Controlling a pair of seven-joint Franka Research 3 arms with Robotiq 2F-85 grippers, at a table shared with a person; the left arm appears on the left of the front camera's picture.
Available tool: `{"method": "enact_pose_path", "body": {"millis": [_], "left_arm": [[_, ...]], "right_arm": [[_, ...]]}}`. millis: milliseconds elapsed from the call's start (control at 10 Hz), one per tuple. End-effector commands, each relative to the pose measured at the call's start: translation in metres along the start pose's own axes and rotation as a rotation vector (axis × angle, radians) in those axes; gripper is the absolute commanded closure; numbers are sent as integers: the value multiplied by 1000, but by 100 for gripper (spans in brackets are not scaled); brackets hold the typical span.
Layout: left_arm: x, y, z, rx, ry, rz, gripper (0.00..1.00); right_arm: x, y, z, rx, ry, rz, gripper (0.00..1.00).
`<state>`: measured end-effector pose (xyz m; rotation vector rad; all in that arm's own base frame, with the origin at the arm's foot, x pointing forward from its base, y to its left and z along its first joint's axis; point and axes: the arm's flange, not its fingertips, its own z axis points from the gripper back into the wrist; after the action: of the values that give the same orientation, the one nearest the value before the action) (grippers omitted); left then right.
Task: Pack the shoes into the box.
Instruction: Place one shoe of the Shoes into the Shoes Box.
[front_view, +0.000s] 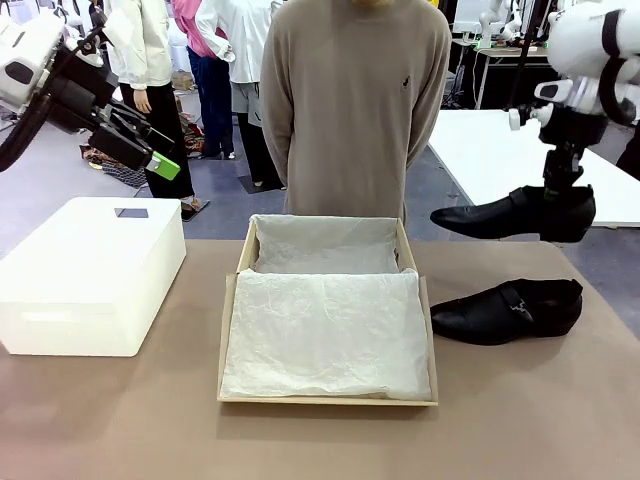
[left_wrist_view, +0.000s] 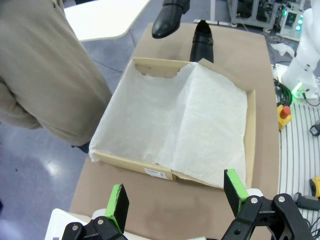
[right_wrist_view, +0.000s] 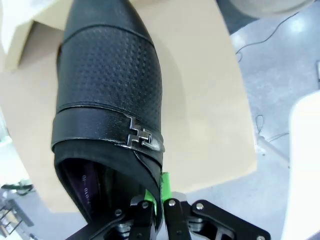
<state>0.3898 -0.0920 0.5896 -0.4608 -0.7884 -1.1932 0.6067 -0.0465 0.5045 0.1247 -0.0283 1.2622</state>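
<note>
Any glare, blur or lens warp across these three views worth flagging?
Front view: even light, sharp, soft shadow under the glossy black leather shoe lying on the table; large white rectangular box nearly blown out. Left wrist view: wide-angle skew on the brown cardboard shoebox. Right wrist view: sheen on the held black shoe in the right claw, floor looks pale.
</note>
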Motion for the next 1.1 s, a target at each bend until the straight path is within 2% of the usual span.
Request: {"method": "enact_pose_path", "body": {"millis": [0,300,600,1000], "left_arm": [[0,2,0,-11,-24,-15,0],[0,2,0,-11,-24,-15,0],[0,2,0,-11,-24,-15,0],[0,2,0,-11,-24,-15,0]], "right_arm": [[32,11,34,-19,47,-29,100],[86,34,64,-36,88,8,100],[130,51,74,-40,118,70,100],[133,59,66,-36,90,96,100]]}}
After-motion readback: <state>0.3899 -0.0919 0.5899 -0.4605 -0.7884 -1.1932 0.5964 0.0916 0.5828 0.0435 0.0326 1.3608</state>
